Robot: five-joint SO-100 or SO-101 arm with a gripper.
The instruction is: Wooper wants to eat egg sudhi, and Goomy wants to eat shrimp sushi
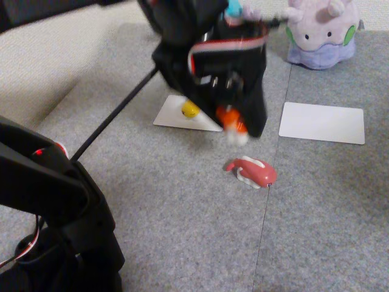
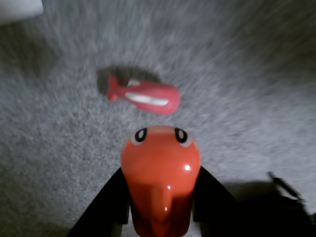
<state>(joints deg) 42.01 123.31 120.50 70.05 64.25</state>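
the shrimp sushi (image 2: 160,177) is seen pinched between the two dark fingers (image 2: 111,205) of the gripper (image 2: 160,217) in the wrist view, lifted above the grey carpet; in the fixed view it hangs below the blurred gripper (image 1: 234,125) as an orange-and-white smear (image 1: 233,125). a slip is judged possible: the toy is glossy, held at its rear only, and the arm is blurred by speed, so it could be dropped short. directly beneath lies a pink-red and white sushi toy (image 1: 252,171), which could be struck if the load is lowered early. the egg sudhi (image 1: 190,109) rests on a white card (image 1: 173,115) near wooper (image 1: 233,8), mostly hidden behind the arm. goomy (image 1: 320,31) sits beyond a bare white card (image 1: 322,122), the likely destination, with nothing in the way
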